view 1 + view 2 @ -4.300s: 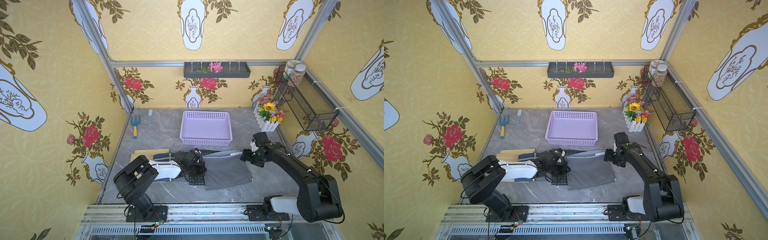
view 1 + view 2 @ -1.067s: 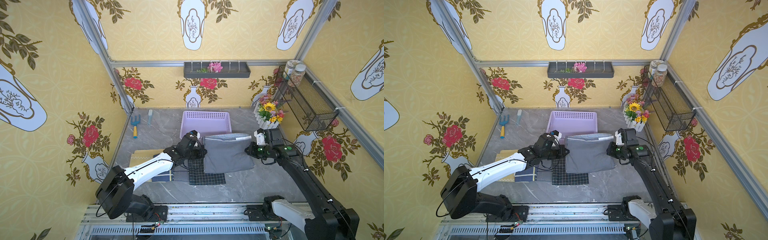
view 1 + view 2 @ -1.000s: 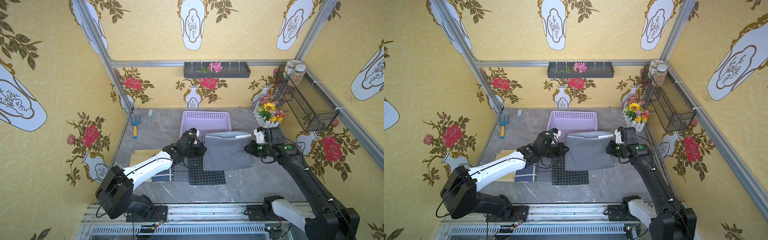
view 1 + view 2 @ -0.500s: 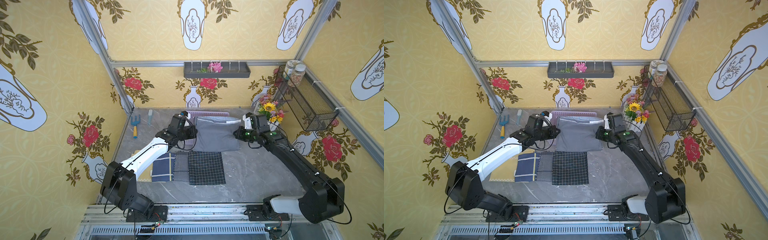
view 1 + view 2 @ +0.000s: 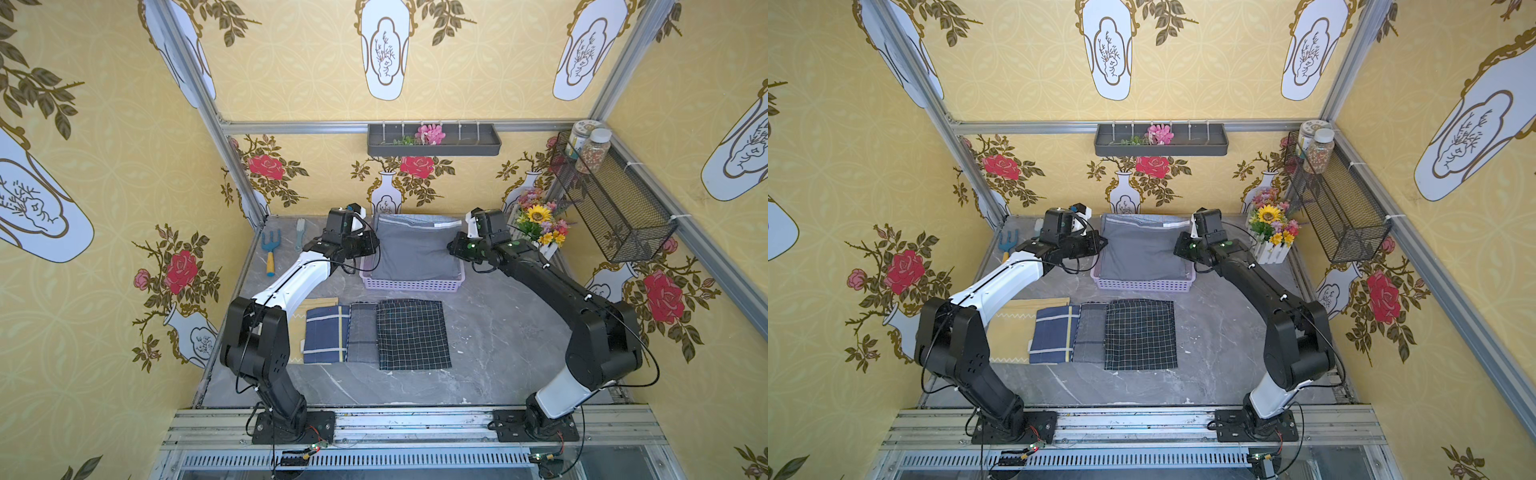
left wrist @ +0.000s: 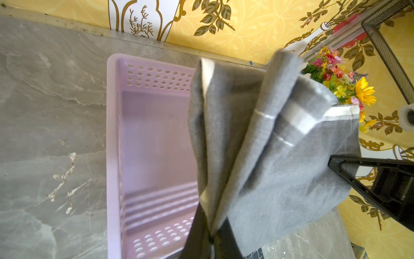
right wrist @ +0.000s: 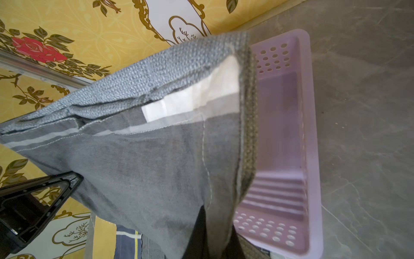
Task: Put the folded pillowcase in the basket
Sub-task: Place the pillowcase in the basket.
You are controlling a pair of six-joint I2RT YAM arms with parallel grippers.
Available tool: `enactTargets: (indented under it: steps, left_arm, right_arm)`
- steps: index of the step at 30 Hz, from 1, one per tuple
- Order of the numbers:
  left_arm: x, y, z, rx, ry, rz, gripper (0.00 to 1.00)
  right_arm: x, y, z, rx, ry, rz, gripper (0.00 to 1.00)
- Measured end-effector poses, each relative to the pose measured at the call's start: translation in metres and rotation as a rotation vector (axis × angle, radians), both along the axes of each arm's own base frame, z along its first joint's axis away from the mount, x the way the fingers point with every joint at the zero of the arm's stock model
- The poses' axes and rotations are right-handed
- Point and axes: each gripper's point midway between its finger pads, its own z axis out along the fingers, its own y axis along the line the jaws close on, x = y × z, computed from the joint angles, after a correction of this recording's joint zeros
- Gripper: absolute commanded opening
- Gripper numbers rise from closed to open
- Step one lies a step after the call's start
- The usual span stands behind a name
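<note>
Yellow floral walls (image 5: 291, 83) ring the worktop (image 5: 498, 332), where my left claw (image 5: 371, 245) and right claw (image 5: 454, 249), clenched on opposite edges, hold the pillowcase (image 5: 415, 249) (soft, light, I judge) over the basket (image 5: 411, 285).

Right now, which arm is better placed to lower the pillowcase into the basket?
Neither alone. The left gripper and right gripper are each shut on opposite side edges of the pillowcase, which is held over the basket. Probably lower both together.
</note>
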Motion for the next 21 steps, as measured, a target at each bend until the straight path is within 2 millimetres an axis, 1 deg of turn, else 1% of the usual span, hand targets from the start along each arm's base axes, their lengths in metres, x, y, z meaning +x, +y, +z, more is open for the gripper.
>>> enactTargets:
  steps: [5,9,14,18,21]
  left_arm:
    - [0.022,0.0,-0.002,-0.001,-0.014,-0.004,0.0]
    - [0.035,-0.004,-0.012,0.005,-0.009,-0.012,0.0]
    - [0.039,-0.005,-0.033,0.015,0.029,-0.013,0.0]
    - [0.042,-0.006,-0.051,0.024,0.06,-0.013,0.0]
    - [0.042,-0.006,-0.06,0.029,0.077,-0.013,0.0]
  right_arm:
    - [0.017,0.002,-0.006,-0.011,-0.004,-0.014,0.0]
    - [0.026,0.001,-0.018,-0.031,0.01,-0.031,0.0]
    - [0.034,0.0,-0.04,-0.054,0.047,-0.041,0.0]
    - [0.036,-0.001,-0.06,-0.069,0.086,-0.043,0.0]
    - [0.037,-0.001,-0.068,-0.074,0.099,-0.043,0.0]
